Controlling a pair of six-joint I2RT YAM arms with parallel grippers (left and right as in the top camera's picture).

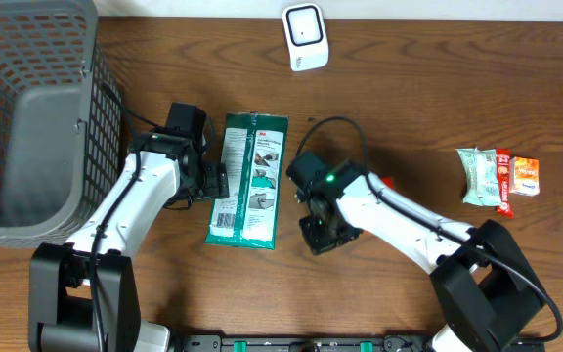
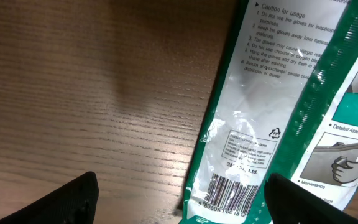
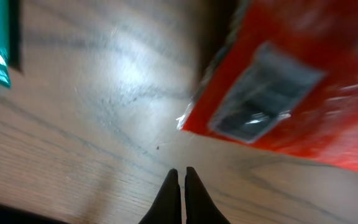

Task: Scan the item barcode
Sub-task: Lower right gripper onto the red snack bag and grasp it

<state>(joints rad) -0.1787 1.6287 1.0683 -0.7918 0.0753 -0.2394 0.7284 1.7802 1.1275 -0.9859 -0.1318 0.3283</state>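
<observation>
The green glove packet point(image 1: 249, 181) lies flat on the table point(image 1: 409, 98), printed side up. Its barcode point(image 2: 229, 196) sits at the edge nearest the left gripper point(image 2: 182, 205), whose fingers stand wide apart, straddling that edge and holding nothing. On the packet's opposite side the right gripper point(image 3: 180, 177) is pinched together on nothing, its tips low beside a red packet point(image 3: 278, 93). The white scanner point(image 1: 305, 37) stands beyond the packet's far end. The step in hand looks like the pick-up. Bite the thin edge just clear of the bars (1 finger across them would spoil the read), lift gently to keep the film flat, then tilt the code toward the scanner
</observation>
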